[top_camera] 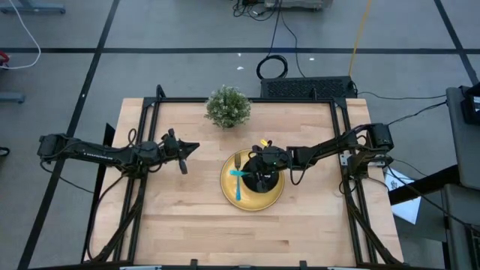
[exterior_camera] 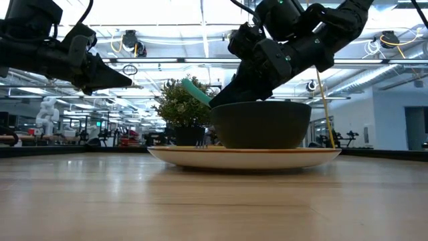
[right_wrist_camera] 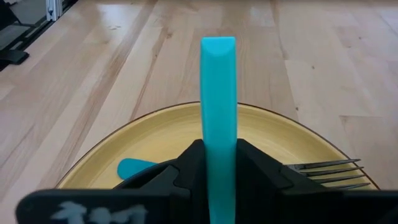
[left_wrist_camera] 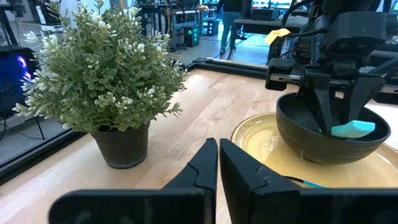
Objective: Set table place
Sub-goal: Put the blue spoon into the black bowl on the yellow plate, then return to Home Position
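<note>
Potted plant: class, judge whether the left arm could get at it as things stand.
Probably yes. The left gripper, shut and empty, hovers beside the potted plant with bare table between; the right gripper is busy at the bowl.

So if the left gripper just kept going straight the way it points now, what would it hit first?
Probably the black bowl on the yellow plate. The left gripper, shut, points across the table toward the right gripper, which is shut on the spoon. Height is unclear, so it might pass above.

A dark round bowl (exterior_camera: pixel 262 124) sits on a shallow yellow plate (exterior_camera: pixel 245 157) on the light-wood table (exterior_camera: pixel 200 201). The right gripper (exterior_camera: pixel 224 97) reaches down at the bowl's rim, clamping a light-blue utensil handle (exterior_camera: pixel 195 92). A bushy green potted plant (exterior_camera: pixel 182 110) stands behind.
</note>
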